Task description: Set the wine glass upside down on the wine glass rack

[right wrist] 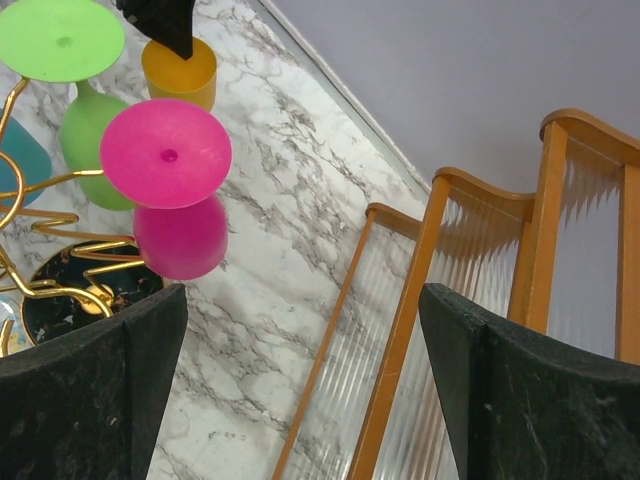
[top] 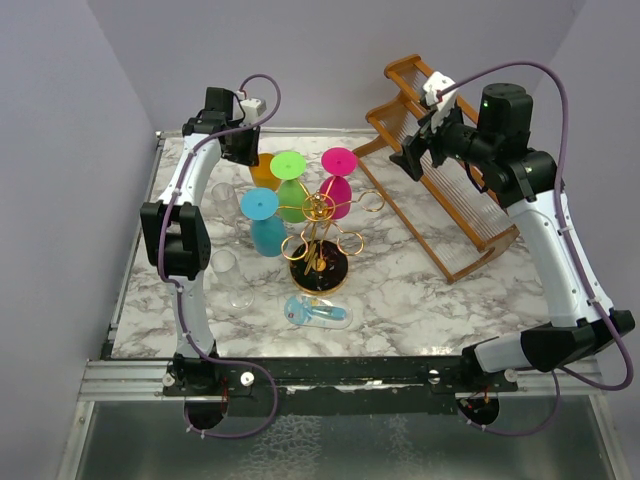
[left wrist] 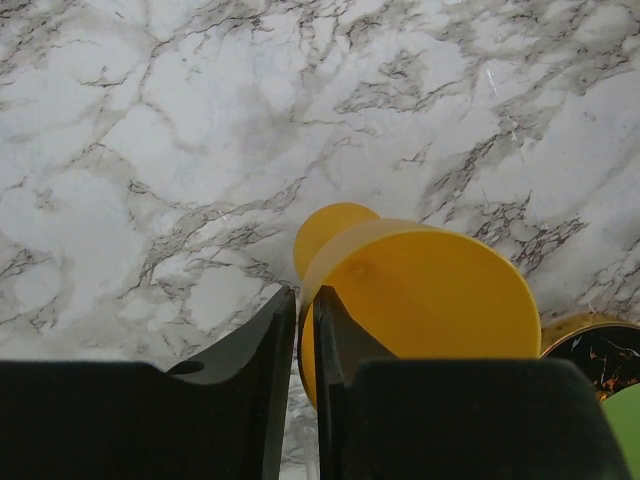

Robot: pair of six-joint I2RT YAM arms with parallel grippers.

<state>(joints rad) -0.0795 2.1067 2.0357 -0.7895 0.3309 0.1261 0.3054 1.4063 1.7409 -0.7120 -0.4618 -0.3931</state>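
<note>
A yellow wine glass (top: 264, 172) (left wrist: 430, 290) (right wrist: 180, 72) stands at the back of the marble table, behind the gold wire wine glass rack (top: 320, 215) (right wrist: 60, 240). My left gripper (top: 245, 150) (left wrist: 305, 295) reaches down on it, shut on the bowl's rim with one finger inside and one outside. Green (top: 290, 190), pink (top: 338, 185) and cyan (top: 266, 225) glasses hang upside down on the rack. My right gripper (top: 412, 158) (right wrist: 300, 295) hovers open and empty, high at the back right.
A large brown wooden slatted rack (top: 450, 190) (right wrist: 480, 300) fills the right side, below my right gripper. Two clear glasses (top: 226, 268) stand along the left edge. A pale oval tray with a blue item in it lies in front of the rack's black base (top: 318, 275).
</note>
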